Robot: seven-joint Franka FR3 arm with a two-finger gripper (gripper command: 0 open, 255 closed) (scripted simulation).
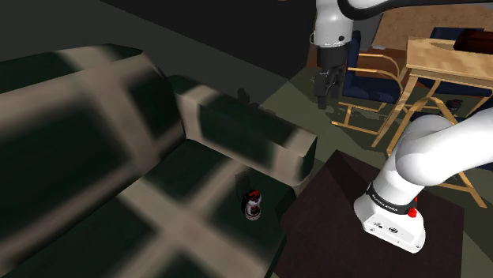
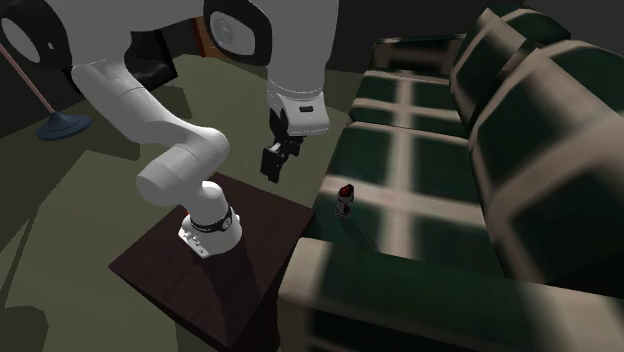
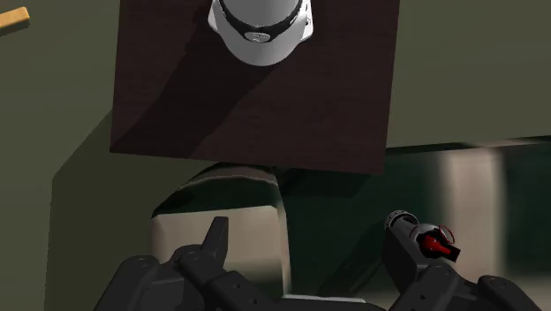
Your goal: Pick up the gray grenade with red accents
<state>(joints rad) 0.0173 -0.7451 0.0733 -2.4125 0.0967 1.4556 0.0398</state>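
Note:
The grenade (image 1: 252, 204) is small and gray with a red top. It stands upright on the green-and-beige plaid sofa seat (image 1: 190, 182), close to the armrest (image 1: 253, 134). In the second exterior view the grenade (image 2: 344, 200) sits just past the armrest (image 2: 400, 285), near the seat's front edge. My black gripper (image 1: 321, 95) hangs high in the air, well above and to the side of it, over the gap between stand and sofa (image 2: 271, 165). In the wrist view its fingers stand apart with nothing between them (image 3: 309, 246), and the grenade (image 3: 438, 246) lies far below, just outside the right finger (image 3: 402, 252).
The dark brown stand top (image 2: 250, 215) carries the arm's base (image 2: 208, 228) and butts against the sofa's armrest. Wooden chairs with blue cushions (image 1: 371, 79) and a wooden table (image 1: 442, 59) stand behind the arm. A pole stand with a round blue base (image 2: 60, 125) rests on the floor.

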